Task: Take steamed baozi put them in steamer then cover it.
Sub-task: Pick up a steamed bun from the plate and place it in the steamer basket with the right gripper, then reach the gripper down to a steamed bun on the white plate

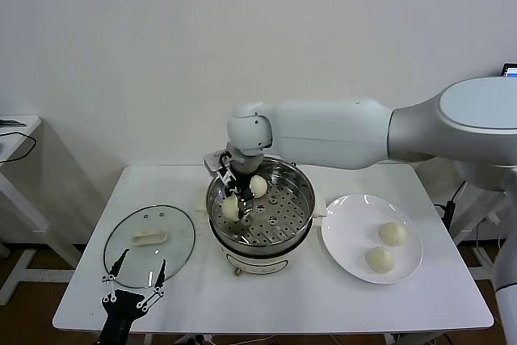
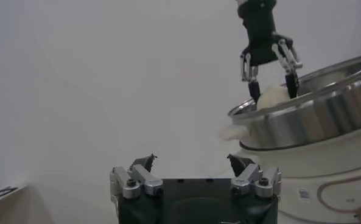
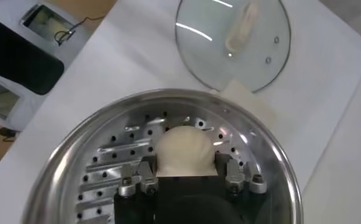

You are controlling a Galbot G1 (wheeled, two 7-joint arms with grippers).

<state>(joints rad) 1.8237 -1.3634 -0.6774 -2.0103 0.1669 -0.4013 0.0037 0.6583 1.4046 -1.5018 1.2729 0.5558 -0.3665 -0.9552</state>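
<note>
Indoors, white table, plain wall, steamer centred

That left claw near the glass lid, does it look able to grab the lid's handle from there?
No. The left claw is open but points level, well above the table and the cover, whose handle lies bare with nothing between them.
</note>
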